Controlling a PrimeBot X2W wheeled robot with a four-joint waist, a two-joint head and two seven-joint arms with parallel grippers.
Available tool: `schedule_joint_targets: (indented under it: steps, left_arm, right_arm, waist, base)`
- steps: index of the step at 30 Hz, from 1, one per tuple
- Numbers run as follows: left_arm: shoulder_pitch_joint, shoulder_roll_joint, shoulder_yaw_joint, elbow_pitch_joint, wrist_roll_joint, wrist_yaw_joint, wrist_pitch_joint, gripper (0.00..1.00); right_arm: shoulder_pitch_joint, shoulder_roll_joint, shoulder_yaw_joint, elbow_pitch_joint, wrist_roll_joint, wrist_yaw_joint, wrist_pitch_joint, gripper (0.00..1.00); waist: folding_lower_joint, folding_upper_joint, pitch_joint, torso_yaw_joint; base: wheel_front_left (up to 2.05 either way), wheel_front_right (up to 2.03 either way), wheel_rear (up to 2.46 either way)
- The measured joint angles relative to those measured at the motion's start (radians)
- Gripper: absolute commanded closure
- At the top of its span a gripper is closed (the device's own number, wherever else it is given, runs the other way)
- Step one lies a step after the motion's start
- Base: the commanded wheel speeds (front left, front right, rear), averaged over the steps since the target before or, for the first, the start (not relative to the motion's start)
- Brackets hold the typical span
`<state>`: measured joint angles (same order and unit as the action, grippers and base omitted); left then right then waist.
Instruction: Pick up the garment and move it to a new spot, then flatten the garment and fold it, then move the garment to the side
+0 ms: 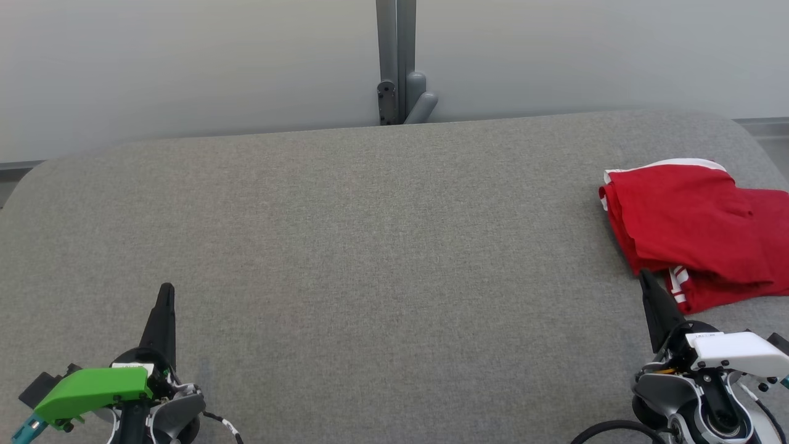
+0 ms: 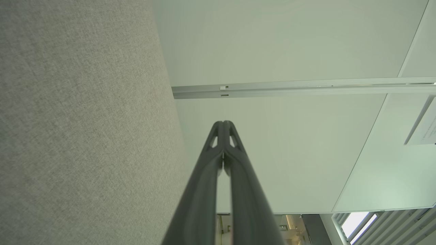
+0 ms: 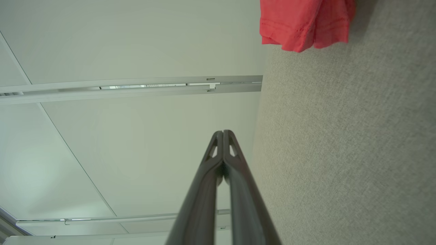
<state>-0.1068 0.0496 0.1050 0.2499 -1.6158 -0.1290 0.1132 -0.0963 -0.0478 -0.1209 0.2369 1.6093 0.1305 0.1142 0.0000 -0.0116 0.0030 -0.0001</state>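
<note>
The garment (image 1: pixel 690 231), red with a white edge and striped trim, lies folded in a bundle at the right end of the grey padded table (image 1: pixel 370 246). A red corner of the garment (image 3: pixel 299 23) shows at the top of the right wrist view. My right gripper (image 1: pixel 644 277) is shut and empty, its tip just short of the garment's near edge. My left gripper (image 1: pixel 166 290) rests at the lower left, far from the garment, shut with nothing in it. Both wrist views show the fingertips pressed together: left gripper (image 2: pixel 223 123), right gripper (image 3: pixel 223 132).
A grey metal post (image 1: pixel 397 61) rises behind the table's far edge against a pale wall. The table's corners are rounded. Wide bare grey surface lies between the two grippers.
</note>
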Motion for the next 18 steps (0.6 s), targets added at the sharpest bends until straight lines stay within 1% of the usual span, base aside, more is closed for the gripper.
schedule_joint_targets:
  steps: [18]
  left_arm:
    - [0.0,0.0,0.0,0.0,0.0,0.0,0.0,1.0]
  right_arm:
    - [0.0,0.0,0.0,0.0,0.0,0.0,0.0,1.0]
  waist:
    - [0.0,0.0,0.0,0.0]
  base:
    - [0.0,0.0,0.0]
